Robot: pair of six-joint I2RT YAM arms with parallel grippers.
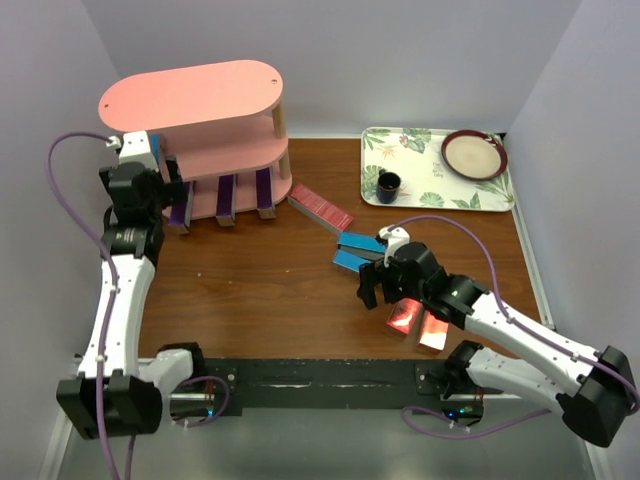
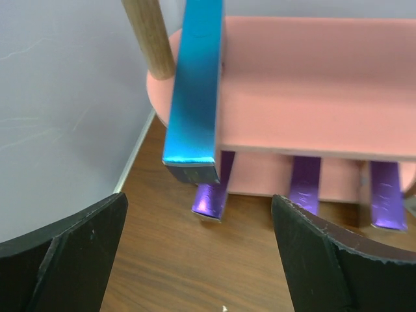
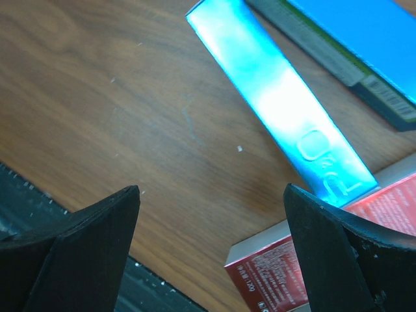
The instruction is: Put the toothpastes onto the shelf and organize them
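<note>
A brown wood-grain table (image 1: 250,300) filled the middle of the frame, enclosed by plain pale grey-lavender walls (image 1: 420,60) at the top, left and right, evenly lit.

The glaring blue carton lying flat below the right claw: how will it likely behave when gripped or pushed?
Probably stiff: the blue carton has straight edges and flat faces. Its glossy face glares, so a light pinch may slip. Lying flat on the table, it should slide when pushed, not roll or tip.
</note>
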